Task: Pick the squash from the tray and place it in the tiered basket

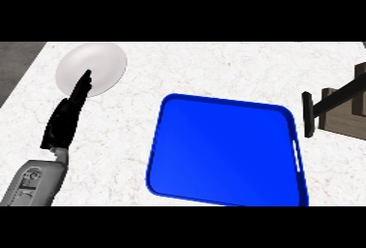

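On the blue tray (221, 150) no squash shows, nor elsewhere, so a miss at the half-seen tiered basket (340, 95) could pass unwatched; the left hand (68, 115), straight-fingered, holds nothing at the white plate's (100, 58) edge.

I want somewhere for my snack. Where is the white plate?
In the head view the white plate sits far left on the counter, up-left of the blue tray, with the left hand's fingers overlapping its lower edge.
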`<state>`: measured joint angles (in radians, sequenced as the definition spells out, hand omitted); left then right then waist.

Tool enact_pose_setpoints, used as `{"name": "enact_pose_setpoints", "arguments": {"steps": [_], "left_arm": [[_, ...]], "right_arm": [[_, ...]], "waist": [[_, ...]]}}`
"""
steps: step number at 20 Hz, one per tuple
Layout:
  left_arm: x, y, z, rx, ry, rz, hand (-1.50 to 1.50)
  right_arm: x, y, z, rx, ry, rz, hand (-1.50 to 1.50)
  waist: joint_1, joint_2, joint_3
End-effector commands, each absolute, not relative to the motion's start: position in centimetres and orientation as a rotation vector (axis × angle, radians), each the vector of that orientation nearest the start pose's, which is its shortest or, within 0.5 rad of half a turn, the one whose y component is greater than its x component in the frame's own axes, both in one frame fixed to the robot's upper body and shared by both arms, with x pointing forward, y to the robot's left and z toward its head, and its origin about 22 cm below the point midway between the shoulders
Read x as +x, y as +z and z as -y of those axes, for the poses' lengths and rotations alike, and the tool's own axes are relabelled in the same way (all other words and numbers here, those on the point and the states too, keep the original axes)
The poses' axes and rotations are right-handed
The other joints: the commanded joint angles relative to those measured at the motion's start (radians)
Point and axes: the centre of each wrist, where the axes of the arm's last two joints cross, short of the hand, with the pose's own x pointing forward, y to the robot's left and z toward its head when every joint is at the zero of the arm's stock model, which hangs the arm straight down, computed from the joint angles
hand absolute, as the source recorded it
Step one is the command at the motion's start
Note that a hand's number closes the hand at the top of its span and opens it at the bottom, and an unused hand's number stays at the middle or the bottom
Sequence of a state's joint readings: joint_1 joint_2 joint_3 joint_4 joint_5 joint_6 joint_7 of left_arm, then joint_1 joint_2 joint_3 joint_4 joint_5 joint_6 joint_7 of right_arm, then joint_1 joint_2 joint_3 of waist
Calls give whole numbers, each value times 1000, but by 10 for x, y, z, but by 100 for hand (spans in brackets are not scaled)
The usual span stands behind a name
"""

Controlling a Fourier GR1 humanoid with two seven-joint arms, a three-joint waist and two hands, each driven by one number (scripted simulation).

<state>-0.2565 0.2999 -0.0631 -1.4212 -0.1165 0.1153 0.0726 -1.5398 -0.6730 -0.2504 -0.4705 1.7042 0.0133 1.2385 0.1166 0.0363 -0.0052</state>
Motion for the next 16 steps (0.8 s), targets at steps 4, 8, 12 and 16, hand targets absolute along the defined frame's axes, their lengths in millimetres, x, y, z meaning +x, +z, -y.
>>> {"name": "enact_pose_setpoints", "arguments": {"steps": [4,8,12,16], "left_arm": [[301,43,-272,378,-296,1568,0],[299,41,-280,401,-281,1571,0],[291,44,-297,406,-269,1552,0],[284,34,-295,410,-269,1559,0]], "right_arm": [[441,400,317,-2004,-310,-54,150],[440,396,327,-1996,-305,-111,150],[436,412,326,-1945,-240,-116,150],[437,407,330,-1881,-225,-55,150]], "waist": [[-36,-11,-1],[-51,-15,2],[-60,-27,3],[-68,-23,4]]}}
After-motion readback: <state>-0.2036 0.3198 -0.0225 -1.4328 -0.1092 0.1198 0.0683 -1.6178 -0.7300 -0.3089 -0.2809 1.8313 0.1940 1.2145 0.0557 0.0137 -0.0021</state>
